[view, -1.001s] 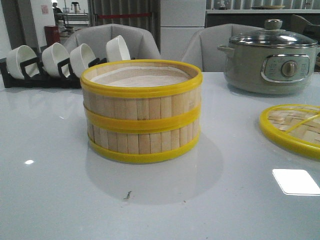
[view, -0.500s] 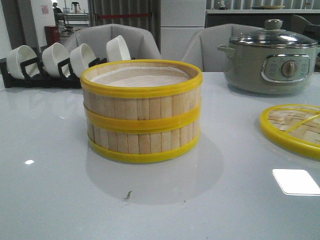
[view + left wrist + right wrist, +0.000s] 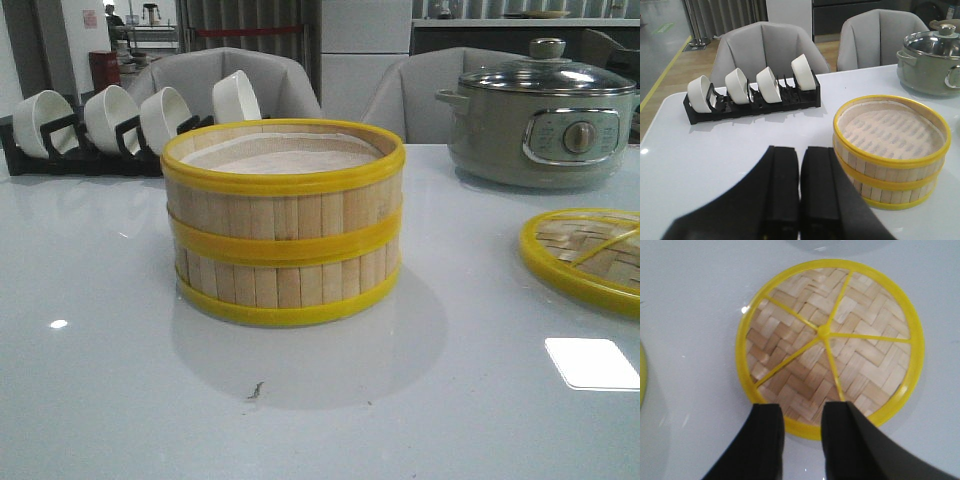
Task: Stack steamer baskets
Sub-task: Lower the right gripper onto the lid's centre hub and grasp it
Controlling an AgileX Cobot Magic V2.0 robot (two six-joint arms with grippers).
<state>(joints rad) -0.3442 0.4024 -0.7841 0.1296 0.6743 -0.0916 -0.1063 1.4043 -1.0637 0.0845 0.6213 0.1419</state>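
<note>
Left pincer (image 3: pixel 800 185), fingers pressed together and empty, hangs beside the steamer baskets (image 3: pixel 283 220), which sit stacked two high on the counter (image 3: pixel 100 380). Right of the baskets, the right pincer (image 3: pixel 802 440) is spread above the woven lid's (image 3: pixel 830 340) rim.

1. The steamer baskets (image 3: pixel 283 225), just beside the left gripper (image 3: pixel 799 187), have walls of pale, matt wood slats and glossy yellow plastic rims.
2. Inside the top basket, the liner (image 3: pixel 887 128) looks like pale matt cloth or paper; which one cannot be told.
3. The lid (image 3: pixel 830 342), directly under the right gripper (image 3: pixel 802 437), is flat woven bamboo with a smooth yellow plastic rim and spokes.
4. Both grippers have fingers of smooth, matt black plastic.
5. The table (image 3: pixel 100 380) is glossy and pale, mirroring lights.
6. The pot (image 3: pixel 540 125) has a smooth grey body and a clear glass cover.
7. The bowls (image 3: pixel 747 85) are glossy white, held in a matt black rack (image 3: pixel 752 102).
</note>
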